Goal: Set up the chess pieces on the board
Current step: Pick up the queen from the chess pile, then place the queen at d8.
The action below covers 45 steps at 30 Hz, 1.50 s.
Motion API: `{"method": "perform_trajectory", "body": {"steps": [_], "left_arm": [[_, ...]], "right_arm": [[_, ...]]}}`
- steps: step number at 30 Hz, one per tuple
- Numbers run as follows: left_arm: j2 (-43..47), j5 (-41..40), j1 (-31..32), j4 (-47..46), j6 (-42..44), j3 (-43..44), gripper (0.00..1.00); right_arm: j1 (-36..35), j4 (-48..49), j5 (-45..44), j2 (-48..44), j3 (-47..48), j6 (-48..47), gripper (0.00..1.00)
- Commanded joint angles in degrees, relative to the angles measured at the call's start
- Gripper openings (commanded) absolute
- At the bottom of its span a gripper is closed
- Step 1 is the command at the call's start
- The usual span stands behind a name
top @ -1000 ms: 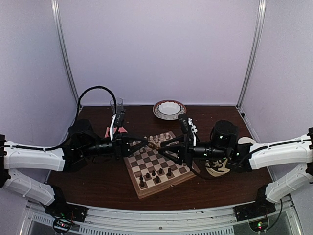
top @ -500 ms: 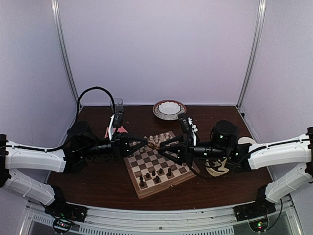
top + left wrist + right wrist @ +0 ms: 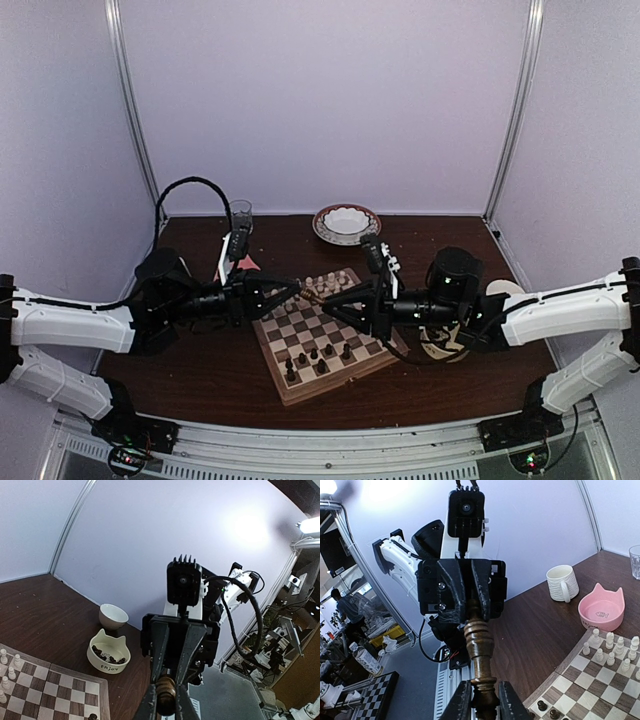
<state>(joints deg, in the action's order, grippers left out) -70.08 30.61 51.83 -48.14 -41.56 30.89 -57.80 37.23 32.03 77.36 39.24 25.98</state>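
A dark brown chess piece (image 3: 313,293) hangs level above the far edge of the board (image 3: 345,373), held from both ends. My left gripper (image 3: 298,290) is shut on its rounded end (image 3: 165,694). My right gripper (image 3: 480,706) has its fingers pressed on either side of the piece's other end, with the turned stem (image 3: 479,645) running from it up to the left gripper (image 3: 470,611). Several dark chess pieces (image 3: 318,355) stand on the board's near squares. Pale chessmen (image 3: 322,284) line its far rows.
A cream cat-eared bowl (image 3: 108,652) holding several dark pieces and a small white bowl (image 3: 113,616) sit right of the board. A pink cat bowl (image 3: 601,611), a white mug (image 3: 561,582) and a glass (image 3: 635,560) stand left of it. A patterned dish (image 3: 346,222) is at the back.
My right gripper's fingers have closed in onto the free end of the piece. Both arms have shifted only slightly, and the left gripper keeps its hold.
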Motion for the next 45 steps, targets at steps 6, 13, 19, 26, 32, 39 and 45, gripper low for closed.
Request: {"method": "perform_trajectory", "body": {"steps": [6,13,19,26,32,39,45], "left_arm": [[1.5,-0.8,-0.3,-1.2,1.4,-0.5,0.00],[9.6,-20.0,-0.3,24.7,14.2,1.1,0.00],[10.2,-22.9,-0.3,31.8,18.6,3.2,0.00],[7.3,-22.6,-0.2,32.4,19.0,4.2,0.00],[9.0,-27.5,-0.2,34.4,20.5,3.5,0.00],[13.0,-29.7,-0.2,33.5,21.1,1.0,0.00],[14.0,-32.6,-0.3,33.4,21.3,0.4,0.00]], "right_arm": [[0.5,1.7,0.2,-0.5,-0.9,0.3,0.04],[1.9,-15.4,-4.5,-5.0,1.2,-2.0,0.00],[2.0,-53.6,-11.7,-6.6,14.2,-9.0,0.00],[0.2,-83.0,-17.4,0.6,29.5,-13.9,0.00],[-1.4,-94.5,-21.1,9.8,39.6,-14.2,0.00],[-2.7,-104.2,-23.6,21.3,50.1,-14.2,0.00],[-3.8,-106.8,-23.9,27.5,56.1,-14.8,0.00]]}}
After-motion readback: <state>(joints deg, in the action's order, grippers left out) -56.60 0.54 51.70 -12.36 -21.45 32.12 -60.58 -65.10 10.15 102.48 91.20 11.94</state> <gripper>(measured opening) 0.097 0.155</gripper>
